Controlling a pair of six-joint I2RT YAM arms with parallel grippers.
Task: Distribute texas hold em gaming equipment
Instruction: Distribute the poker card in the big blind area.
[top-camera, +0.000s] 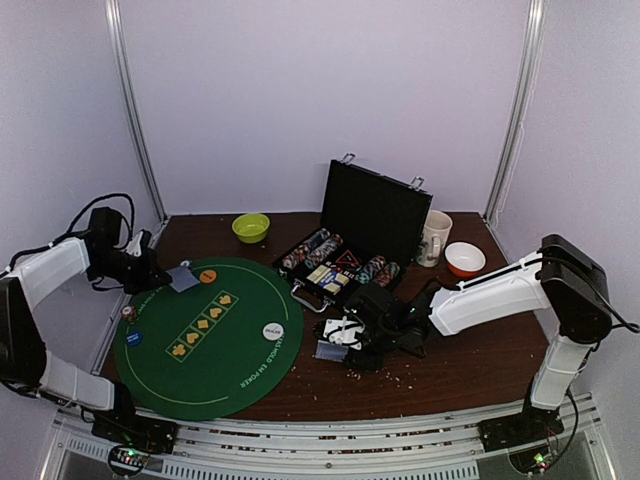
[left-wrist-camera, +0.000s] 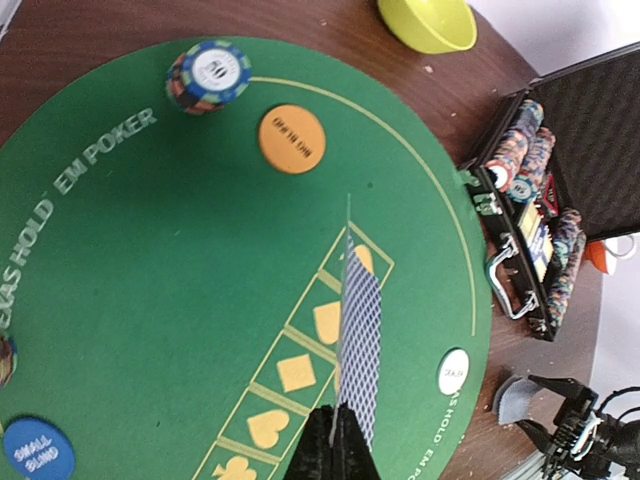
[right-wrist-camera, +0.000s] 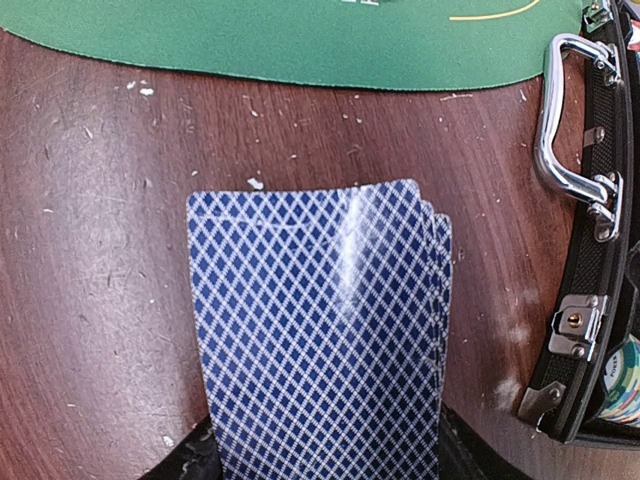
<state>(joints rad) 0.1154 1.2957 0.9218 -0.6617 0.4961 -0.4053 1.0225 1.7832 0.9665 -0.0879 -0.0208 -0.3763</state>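
Left claw pinches one card above the mat, near its 11 o'clock edge. Right claw is clamped on the fanned deck, off the mat at 3 o'clock. Already laid out are the dealer disc at 3, big-blind disc, small-blind disc and a chip stack. No dealt cards show, and most chips sit in the case, so I judge it early.

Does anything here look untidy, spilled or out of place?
Yes. Small pale crumbs lie scattered over the brown table around the right gripper, like spilled debris. The cards it holds are slightly fanned, not squared.
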